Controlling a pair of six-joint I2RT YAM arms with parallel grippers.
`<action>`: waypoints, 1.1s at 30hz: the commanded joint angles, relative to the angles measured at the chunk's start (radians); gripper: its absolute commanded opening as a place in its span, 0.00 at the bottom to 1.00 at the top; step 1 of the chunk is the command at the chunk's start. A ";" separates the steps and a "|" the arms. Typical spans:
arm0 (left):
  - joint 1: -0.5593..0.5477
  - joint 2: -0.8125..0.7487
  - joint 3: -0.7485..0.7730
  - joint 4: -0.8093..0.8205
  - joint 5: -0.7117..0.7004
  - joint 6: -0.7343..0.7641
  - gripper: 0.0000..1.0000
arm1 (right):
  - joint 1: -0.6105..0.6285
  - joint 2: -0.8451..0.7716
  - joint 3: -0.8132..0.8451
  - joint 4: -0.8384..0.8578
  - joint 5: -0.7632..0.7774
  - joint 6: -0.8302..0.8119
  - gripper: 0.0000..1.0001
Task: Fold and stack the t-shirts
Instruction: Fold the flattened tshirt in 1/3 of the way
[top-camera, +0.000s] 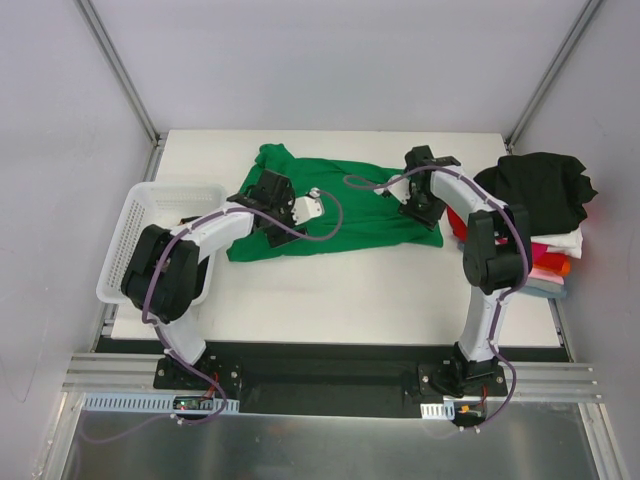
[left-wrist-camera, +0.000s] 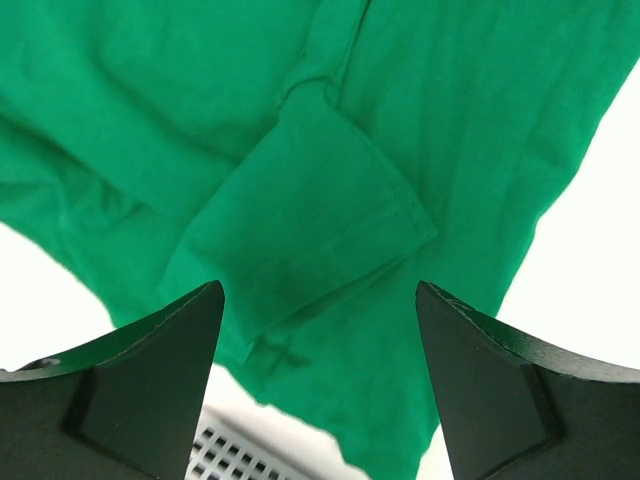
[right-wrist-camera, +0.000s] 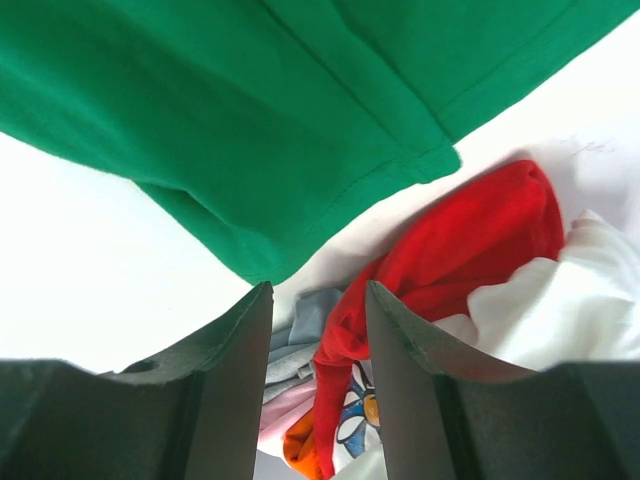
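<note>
A bright green t-shirt (top-camera: 340, 205) lies spread and partly folded across the middle of the table. My left gripper (top-camera: 300, 208) hangs over its left part. In the left wrist view this gripper (left-wrist-camera: 318, 290) is open wide, with nothing between its fingers and a folded sleeve (left-wrist-camera: 310, 220) lying below. My right gripper (top-camera: 422, 212) is over the shirt's right edge. In the right wrist view it (right-wrist-camera: 318, 287) is open and holds nothing, with the green shirt's hem (right-wrist-camera: 300, 190) beyond the tips. A pile of t-shirts (top-camera: 545, 215) sits at the right, a black one (top-camera: 540, 185) on top.
A white mesh basket (top-camera: 150, 235) stands at the table's left edge; its mesh (left-wrist-camera: 235, 455) shows under the left fingers. Red (right-wrist-camera: 470, 240), white (right-wrist-camera: 570, 310), grey, pink and orange cloth of the pile lies just beside the right gripper.
</note>
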 joint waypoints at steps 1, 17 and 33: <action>-0.004 0.051 0.072 -0.013 0.075 -0.032 0.79 | -0.003 -0.056 -0.014 -0.004 0.023 0.006 0.45; -0.004 0.149 0.129 -0.027 0.118 -0.054 0.77 | -0.028 -0.059 -0.032 0.008 0.019 -0.002 0.45; -0.004 0.193 0.113 -0.032 0.080 -0.037 0.18 | -0.032 -0.063 -0.036 0.007 0.019 -0.002 0.45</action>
